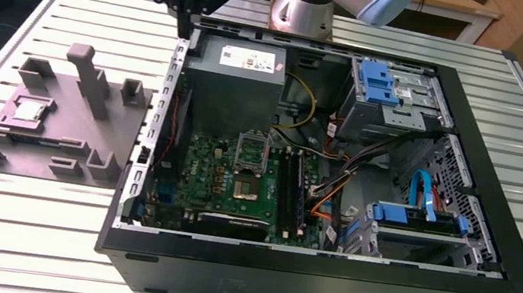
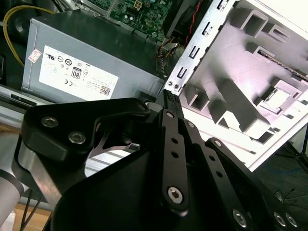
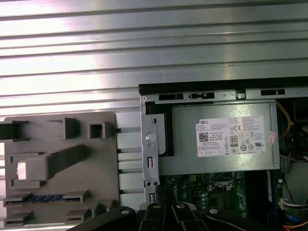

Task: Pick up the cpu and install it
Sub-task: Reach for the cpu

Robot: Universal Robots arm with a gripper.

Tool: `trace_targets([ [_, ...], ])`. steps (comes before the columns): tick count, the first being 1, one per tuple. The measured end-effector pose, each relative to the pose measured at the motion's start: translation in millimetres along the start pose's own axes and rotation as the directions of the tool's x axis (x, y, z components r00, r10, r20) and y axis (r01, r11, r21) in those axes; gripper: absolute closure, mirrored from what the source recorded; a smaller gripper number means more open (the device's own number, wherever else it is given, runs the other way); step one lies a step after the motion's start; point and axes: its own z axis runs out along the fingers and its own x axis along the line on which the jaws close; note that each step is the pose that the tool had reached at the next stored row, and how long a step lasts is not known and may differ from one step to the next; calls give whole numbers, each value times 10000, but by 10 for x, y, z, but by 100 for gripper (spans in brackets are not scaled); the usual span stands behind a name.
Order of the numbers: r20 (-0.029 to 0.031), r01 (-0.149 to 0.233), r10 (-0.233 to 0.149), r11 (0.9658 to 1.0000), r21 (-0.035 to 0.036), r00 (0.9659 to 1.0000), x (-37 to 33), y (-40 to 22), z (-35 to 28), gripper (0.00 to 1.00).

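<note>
Claw: the claw (image 1: 186,28) hangs up high. Its fingers look pressed together, with nothing in them.
Claw aim: tips point straight down at the table, wrist on top.
Arm: the arm (image 1: 308,3) stands at the far side of the table, behind the PC case. It leans over to the exterior view's left.
Under claw: far corner of the PC case (image 1: 489,278), at the thin side wall by the grey box w/ white label (image 1: 235,74). Claw is above the wall, not touching.
Inside case: green board (image 1: 225,187) lies flat in the middle. The silver socket frame (image 1: 253,148) is on it, nearer the camera than the grey box.
Holder: grey plastic holder (image 1: 77,144) lies on the table just beside the case, on the exterior view's left.
Cpu spot: the cpu (image 1: 29,111) sits in a square pocket of the holder, on the side away from the case, well apart from the claw.
Cpu lie: flat, shiny top up. It is square, so no long side. Its edges run approx. in line w/ the holder's edges.
Table: silver slatted table (image 1: 23,236) holds it all.
</note>
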Motion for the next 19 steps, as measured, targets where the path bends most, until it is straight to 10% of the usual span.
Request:
trace_targets([
  [19, 0, 0, 0, 10000, 0, 10000, 50, -4, 0, 90],
])
